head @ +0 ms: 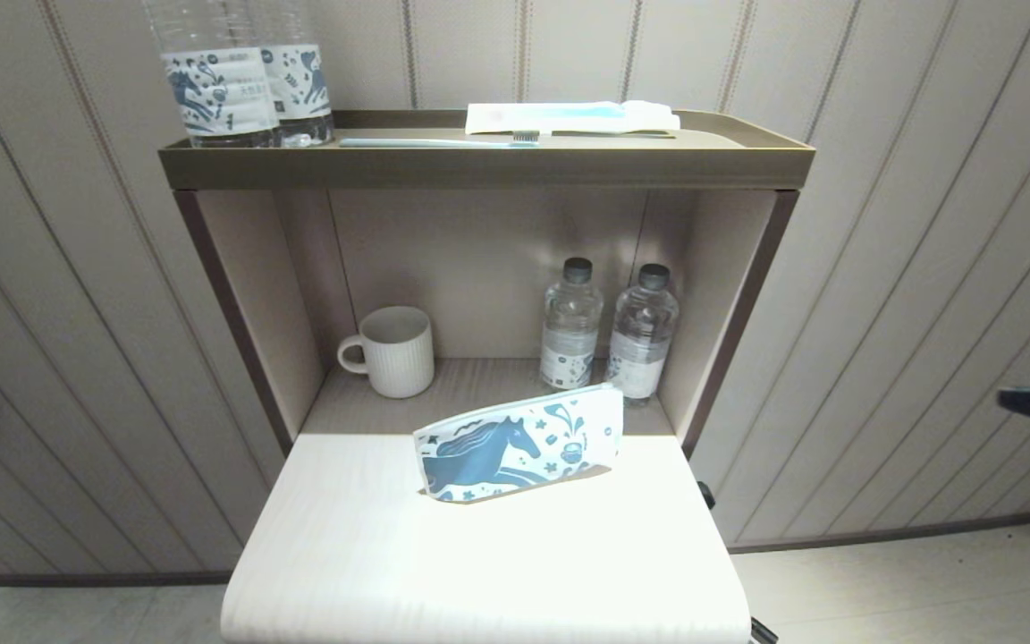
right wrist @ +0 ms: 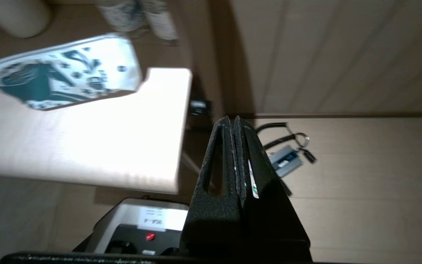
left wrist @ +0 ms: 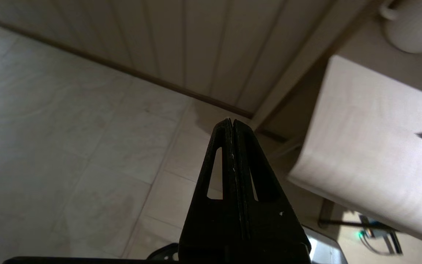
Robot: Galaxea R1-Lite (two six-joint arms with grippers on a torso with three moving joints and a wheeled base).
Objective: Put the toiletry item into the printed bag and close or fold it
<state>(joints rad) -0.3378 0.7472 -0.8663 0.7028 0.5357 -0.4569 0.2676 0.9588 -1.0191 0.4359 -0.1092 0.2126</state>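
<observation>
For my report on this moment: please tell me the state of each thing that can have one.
printed bag: standing on its long edge, top looks closed
mug: upright
lower bottles: upright, capped
toothbrush: lying flat
left claw: shut, empty, off the table
right claw: shut, empty, off the table

- The printed bag stands on its long edge on the bench, near the bench's back edge
- Behind it, in the shelf niche, a mug sits left and two bottles right
- On the top shelf, two bottles stand left, a toothbrush and packet lie right
</observation>
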